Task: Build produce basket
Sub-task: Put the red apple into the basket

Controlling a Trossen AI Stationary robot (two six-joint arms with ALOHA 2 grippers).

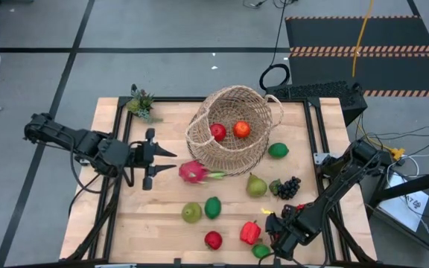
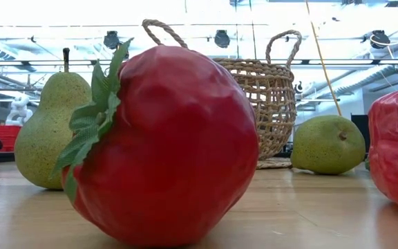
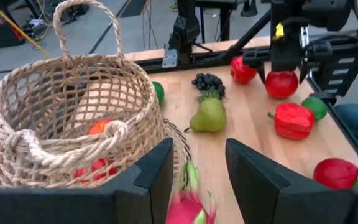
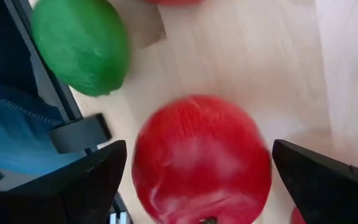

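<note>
The woven basket (image 1: 233, 130) stands at the table's far middle with two red fruits (image 1: 229, 131) inside. My left gripper (image 1: 171, 162) hovers partly open left of it, above the table. The pink dragonfruit (image 3: 188, 208) lies on the wood just ahead of and below its fingers. My right gripper (image 4: 201, 168) points down at the near right corner, open. Its fingers stand on either side of a round red fruit (image 4: 201, 158) resting on the table, with a gap on each side. A green lime (image 4: 79, 53) lies beside it.
Loose produce lies on the near half: two pears (image 1: 256, 185) (image 1: 192, 213), limes (image 1: 213, 207) (image 1: 278, 150), dark grapes (image 1: 287, 187), a red pepper (image 1: 249, 232), a leafy red fruit (image 2: 164, 145). A small green plant (image 1: 141, 103) sits at the far left corner.
</note>
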